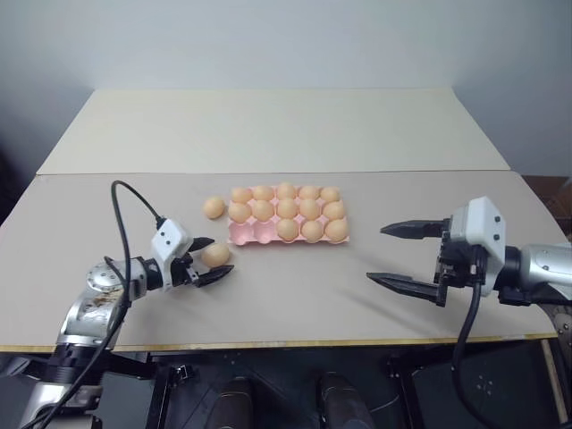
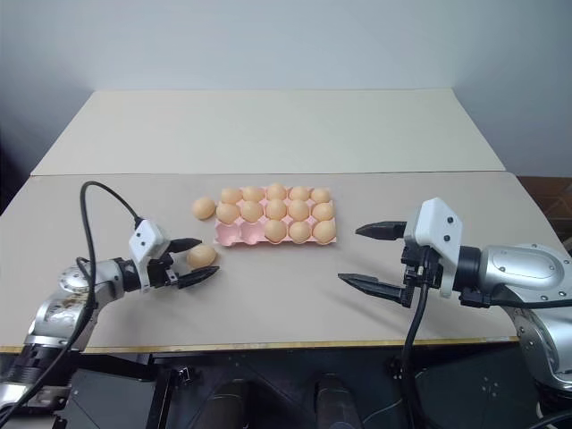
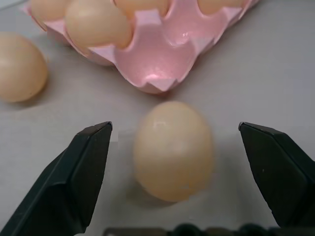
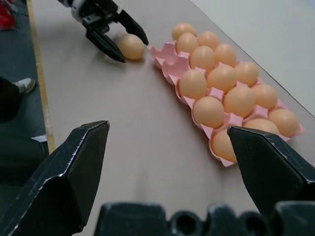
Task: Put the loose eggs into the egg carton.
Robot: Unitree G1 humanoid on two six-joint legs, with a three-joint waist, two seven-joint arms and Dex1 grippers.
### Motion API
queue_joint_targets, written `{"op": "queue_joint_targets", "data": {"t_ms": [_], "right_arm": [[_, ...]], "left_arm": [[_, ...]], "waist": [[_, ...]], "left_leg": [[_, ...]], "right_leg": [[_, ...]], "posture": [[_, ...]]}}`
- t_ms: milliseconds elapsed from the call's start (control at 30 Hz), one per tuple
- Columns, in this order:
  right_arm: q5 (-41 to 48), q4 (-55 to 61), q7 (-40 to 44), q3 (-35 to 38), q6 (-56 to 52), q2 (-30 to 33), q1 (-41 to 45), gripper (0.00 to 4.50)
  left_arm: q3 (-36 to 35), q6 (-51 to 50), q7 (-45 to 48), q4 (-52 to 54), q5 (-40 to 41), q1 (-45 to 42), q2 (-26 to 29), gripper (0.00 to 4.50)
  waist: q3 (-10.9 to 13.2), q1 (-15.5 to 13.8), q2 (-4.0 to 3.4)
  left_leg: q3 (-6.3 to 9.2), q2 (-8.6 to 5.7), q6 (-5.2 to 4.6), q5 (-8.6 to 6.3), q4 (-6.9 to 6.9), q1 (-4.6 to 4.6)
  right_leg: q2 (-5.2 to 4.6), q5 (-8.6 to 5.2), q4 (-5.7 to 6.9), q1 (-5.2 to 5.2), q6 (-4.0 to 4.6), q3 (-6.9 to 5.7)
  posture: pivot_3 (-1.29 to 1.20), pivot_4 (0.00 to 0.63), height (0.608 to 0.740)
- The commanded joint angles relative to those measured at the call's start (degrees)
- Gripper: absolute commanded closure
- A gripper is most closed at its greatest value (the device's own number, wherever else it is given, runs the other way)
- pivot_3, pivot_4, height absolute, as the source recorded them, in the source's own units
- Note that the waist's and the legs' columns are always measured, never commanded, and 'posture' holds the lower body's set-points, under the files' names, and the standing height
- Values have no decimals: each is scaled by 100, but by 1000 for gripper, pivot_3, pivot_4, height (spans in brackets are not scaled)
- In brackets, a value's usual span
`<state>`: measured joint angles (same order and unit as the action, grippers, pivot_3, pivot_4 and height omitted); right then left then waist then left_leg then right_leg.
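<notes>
Item: egg carton [image 1: 239,232], pale pink, lidless, on tabletop [image 1: 295,295] centre; 13 cups filled, 2 cups empty at its near-left corner. Loose eggs: two. Egg A [image 1: 215,255] lies on tabletop just off the carton's near-left corner, at approx 7 o'clock from the empty cups; egg B [image 1: 213,207] lies beside carton's left edge, at approx 12 o'clock from egg A, untouched. Left gripper [image 1: 208,260]: fingers apart, straddling egg A, one finger [image 3: 74,182] each side w/ clear gaps visible in left wrist view; no contact yet, egg resting on the surface. Right gripper [image 1: 407,257]: fingers wide apart, nothing held, hovering at approx 3–4 o'clock from carton, well apart from it. Step in hand (judged): grasp of egg A by left gripper. Handling notes: egg sits roughly centred between fingers, slightly nearer one side, so centre it before closing, else first contact may roll it toward carton wall. Close slowly, pinch across the egg's widest part; smooth oval shell likely to squirt out if gripped near an end. Lift straight up to clear carton rim, then carry toward 1 o'clock to the nearest empty cup; lower fully before release. Keep fingers off neighbouring seated eggs.
</notes>
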<state>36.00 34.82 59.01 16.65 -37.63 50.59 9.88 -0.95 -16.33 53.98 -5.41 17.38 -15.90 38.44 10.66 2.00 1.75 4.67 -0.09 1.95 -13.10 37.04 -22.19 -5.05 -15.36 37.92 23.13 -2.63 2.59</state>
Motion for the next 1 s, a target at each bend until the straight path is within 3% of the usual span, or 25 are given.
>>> {"op": "queue_joint_targets", "data": {"t_ms": [33, 200, 467, 567, 800, 1000], "right_arm": [[280, 254, -104, 301, 14, 79, -66, 0], [391, 269, -172, 403, 61, 129, -214, 0], [503, 256, -249, 363, 130, 116, -244, 0], [453, 200, -308, 219, 167, 74, -140, 0], [310, 131, -573, -127, 192, 5, 124, 0], [554, 350, -739, -20, 89, 14, 16, 0]], "left_arm": [[-34, 194, -77, -108, -168, -167, 5, 1164], [-238, 187, 69, 68, 91, -94, -19, 2685], [-991, -319, 645, 1399, 1073, 246, 612, 2685], [-911, -569, 365, 1608, 1243, -154, 451, 2685], [415, -66, 2, 509, -16, -1449, -312, 2685], [839, 180, 90, -415, -436, -2087, -684, 2685]], "waist": [[0, 9, 0], [0, 1, 0], [0, 31, 0], [0, -25, 0], [-3, -123, 5], [-3, -91, 5]], "left_leg": [[0, 0, 0, 0, -1, -1], [2, -4, 0, 0, 0, -5], [3, 1, 0, 0, -2, -3], [3, -3, 0, 0, 1, 3], [2, -8, 0, 0, 14, -7], [3, -5, -1, 0, 16, -16]], "right_leg": [[0, 0, -1, 1, 0, 0], [-4, 0, -3, 2, -1, -1], [-1, 0, -1, 4, -1, -1], [-4, -1, -1, -7, -2, -1], [-4, 2, -12, -8, -7, -4], [-2, 2, -10, 1, -7, -4]], "posture": [[0, 150, 740], [0, 150, 740], [0, 150, 740], [0, 150, 740], [0, 150, 740], [0, 150, 740]]}}
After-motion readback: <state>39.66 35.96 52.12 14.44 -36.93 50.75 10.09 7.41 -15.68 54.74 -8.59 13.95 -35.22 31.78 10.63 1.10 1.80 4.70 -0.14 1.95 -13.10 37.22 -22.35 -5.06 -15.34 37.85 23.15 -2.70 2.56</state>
